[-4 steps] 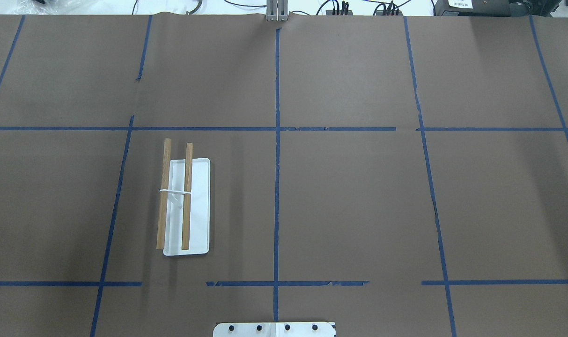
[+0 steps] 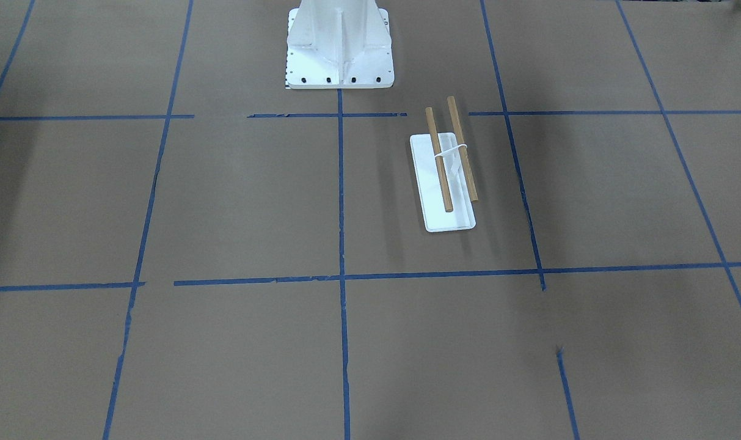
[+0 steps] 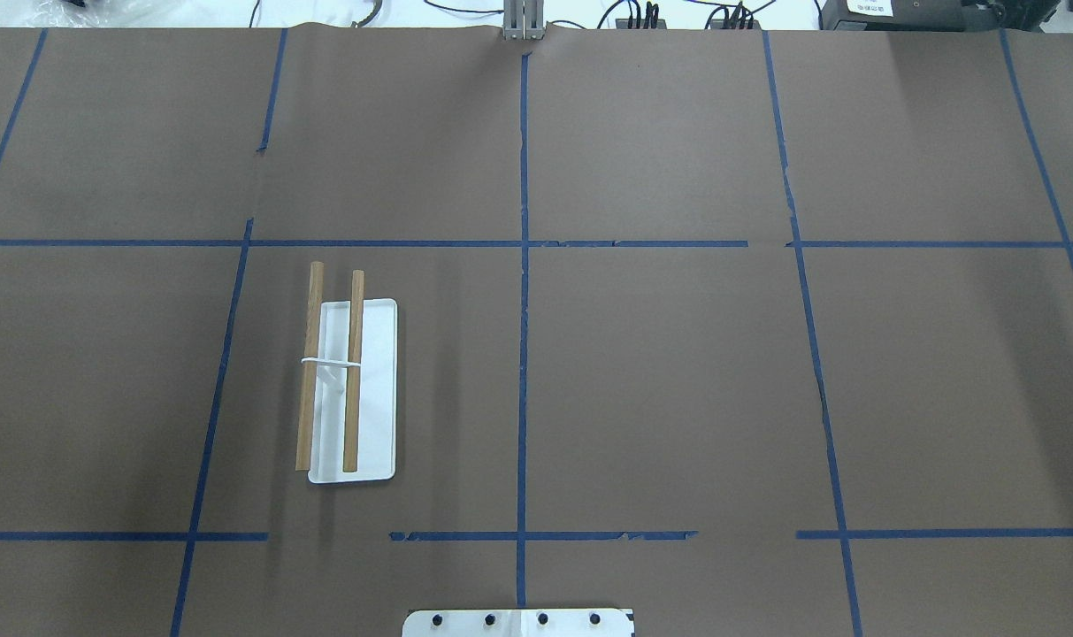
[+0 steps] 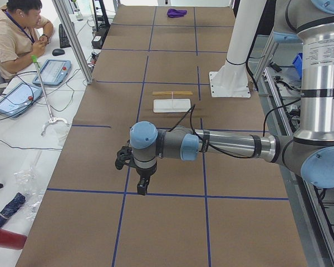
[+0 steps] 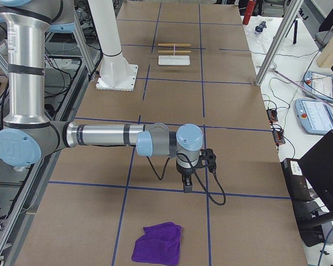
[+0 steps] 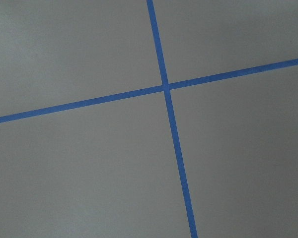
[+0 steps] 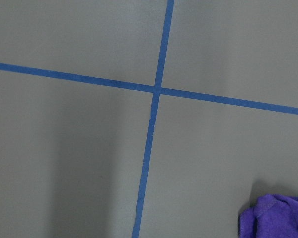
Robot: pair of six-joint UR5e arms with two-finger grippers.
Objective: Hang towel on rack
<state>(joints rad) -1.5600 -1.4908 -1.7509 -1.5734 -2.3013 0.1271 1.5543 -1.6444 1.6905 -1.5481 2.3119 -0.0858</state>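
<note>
The rack [image 3: 352, 394] stands on the table: a flat white base with two wooden dowel rods joined by a white band. It also shows in the front-facing view [image 2: 448, 177], the left view [image 4: 172, 102] and the right view [image 5: 174, 55]. The purple towel [image 5: 157, 244] lies crumpled on the table at the robot's right end; it also shows in the left view [image 4: 176, 12] and at the corner of the right wrist view [image 7: 278, 218]. My right gripper [image 5: 187, 187] hangs above the table short of the towel. My left gripper [image 4: 142, 188] hangs over the opposite end. I cannot tell whether either is open or shut.
The white bolted pedestal [image 2: 339, 46] stands at the robot's side of the table [image 3: 678, 372], which is covered in brown paper with blue tape lines. An operator [image 4: 19, 33] sits beside the table, with tablets and cables nearby. Metal frame posts [image 5: 275, 47] stand along the edge.
</note>
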